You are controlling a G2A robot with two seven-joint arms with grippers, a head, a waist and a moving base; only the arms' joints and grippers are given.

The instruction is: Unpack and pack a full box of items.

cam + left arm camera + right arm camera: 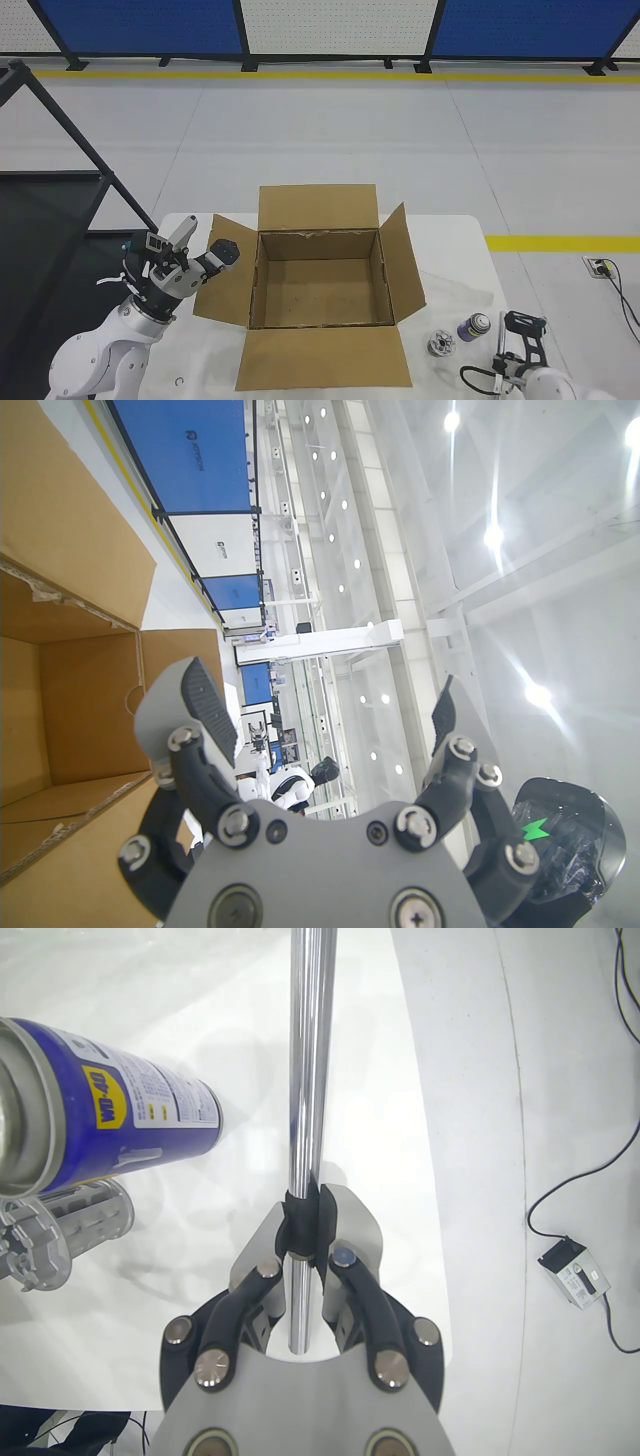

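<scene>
An open cardboard box [320, 290] stands mid-table with all flaps spread and its visible inside bare. My left gripper [200, 245] hovers by the box's left flap [75, 710], tilted upward and open, with nothing between its fingers [210, 705]. My dark plastic-wrapped head shows in the background beyond one finger, and the gripper's black finger pad shows as a dark shape [226, 251] from above. My right gripper [305, 1223] is shut on a chrome rod [306, 1078] above the table's right front corner [522, 326]. Beside it stand a blue spray can [115, 1103] [474, 326] and a metal cylindrical part [65, 1233] [439, 344].
The white table [450, 240] ends close to the right gripper, and its curved edge [425, 1128] shows. On the floor beyond lies a cabled socket box [575, 1278]. A black rack [60, 200] stands to the left of the table.
</scene>
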